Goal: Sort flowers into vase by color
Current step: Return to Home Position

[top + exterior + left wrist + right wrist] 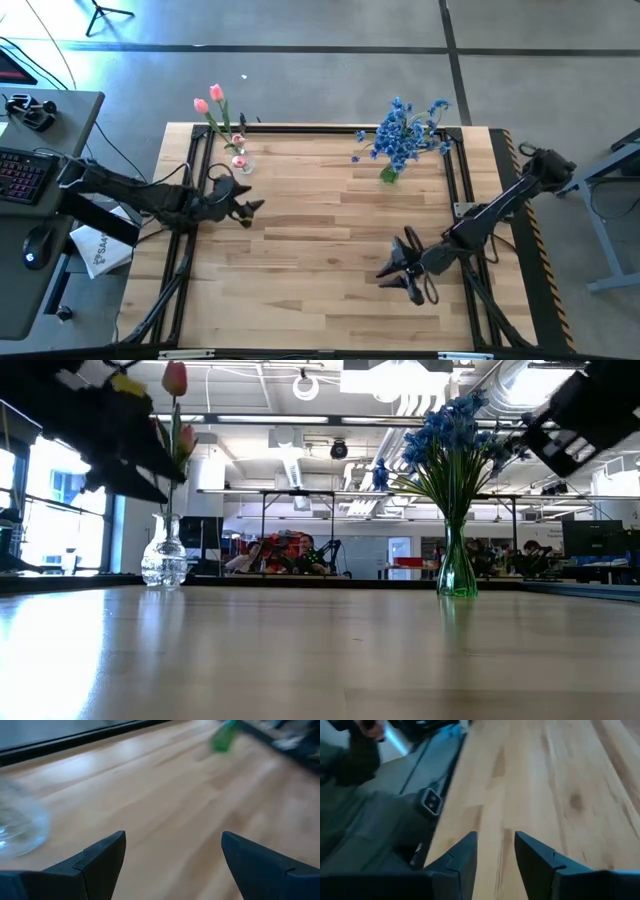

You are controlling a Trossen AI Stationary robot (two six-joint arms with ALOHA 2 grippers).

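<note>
my left claw (173, 836): spread wide, with nothing between its two dark wedge-shaped fingers and nothing touched; it hung over the left side of the counter, near the clear vase
my right claw (495, 836): parted by only a narrow gap, empty, and held over the near right part of the counter
counter (320, 250): one, made of pale wooden planks with visible grain, flat, with a dark frame (187, 260) around it
clear vase (164, 555): one, of glass, with a round belly and a narrow neck; it stood upright at the far left of the counter
pink tulips (175, 378): they stood in the clear vase on thin green stems, with smooth oval buds; I could count two buds for sure
green vase (457, 570): one, of see-through green glass, slim with a wider foot; it stood upright at the far right of the counter
blue flowers (450, 425): all were in the green vase, a fanned bunch of many small blossoms, too crowded for me to count the sprays
vases together: two, well apart
</note>
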